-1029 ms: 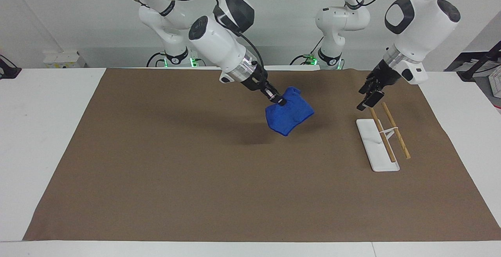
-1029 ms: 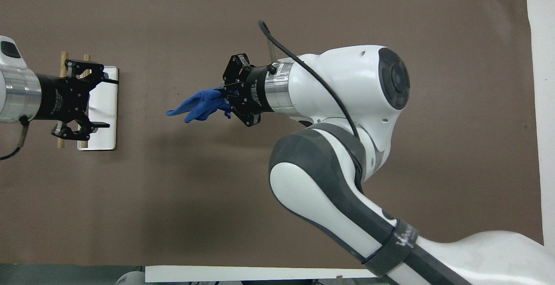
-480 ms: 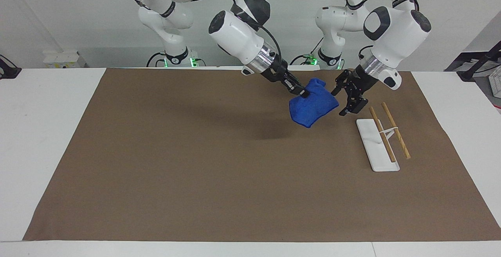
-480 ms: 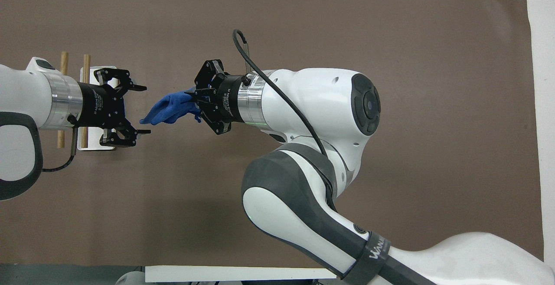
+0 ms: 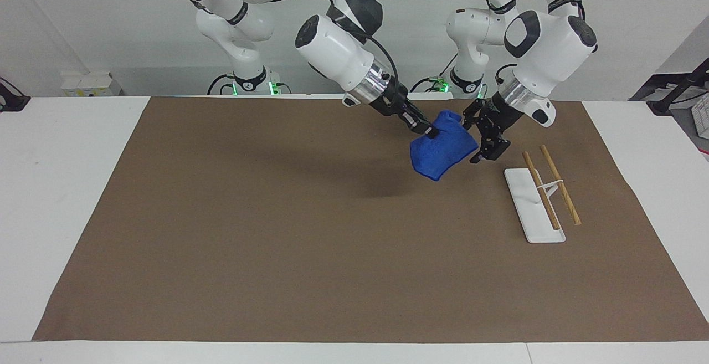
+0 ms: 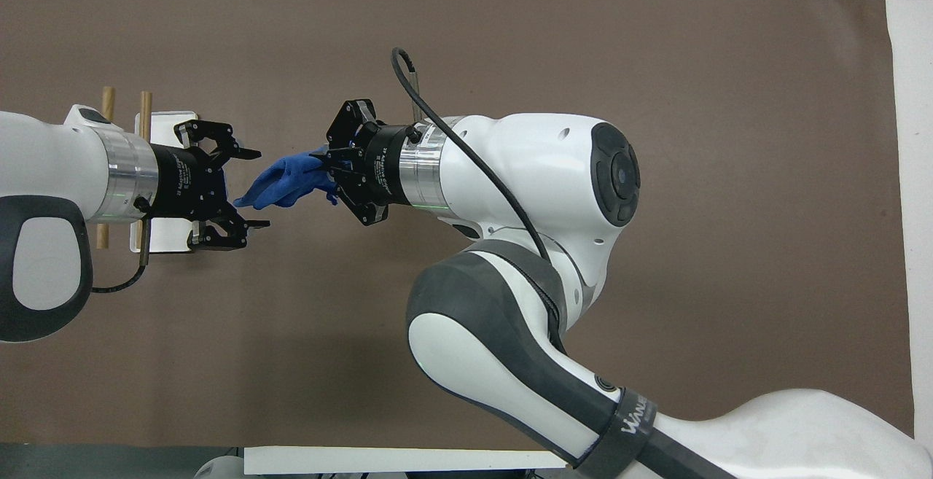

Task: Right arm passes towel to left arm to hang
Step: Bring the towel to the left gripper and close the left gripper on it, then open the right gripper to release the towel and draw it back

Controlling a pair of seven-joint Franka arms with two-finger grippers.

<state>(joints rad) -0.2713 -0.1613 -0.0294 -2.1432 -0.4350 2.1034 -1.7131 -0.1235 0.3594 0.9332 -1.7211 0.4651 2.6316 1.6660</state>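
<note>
The blue towel [image 5: 443,149] hangs bunched in the air over the brown mat, held at its upper edge by my right gripper [image 5: 429,129], which is shut on it. In the overhead view the towel [image 6: 280,180] sticks out from the right gripper [image 6: 324,169] toward the left arm's end of the table. My left gripper [image 5: 475,139] is open beside the towel. Seen from above, the towel's free end lies between the spread fingers of the left gripper [image 6: 259,189]. I cannot tell whether they touch it.
A rack with a white base [image 5: 532,209] and two wooden rods [image 5: 560,185] stands on the mat toward the left arm's end, partly under the left arm in the overhead view [image 6: 178,118]. The brown mat [image 5: 277,242] covers the table.
The right arm carried the towel toward the left arm's end, then held still. The left gripper swung from over the rack to the towel, its open fingers now around the free end.
</note>
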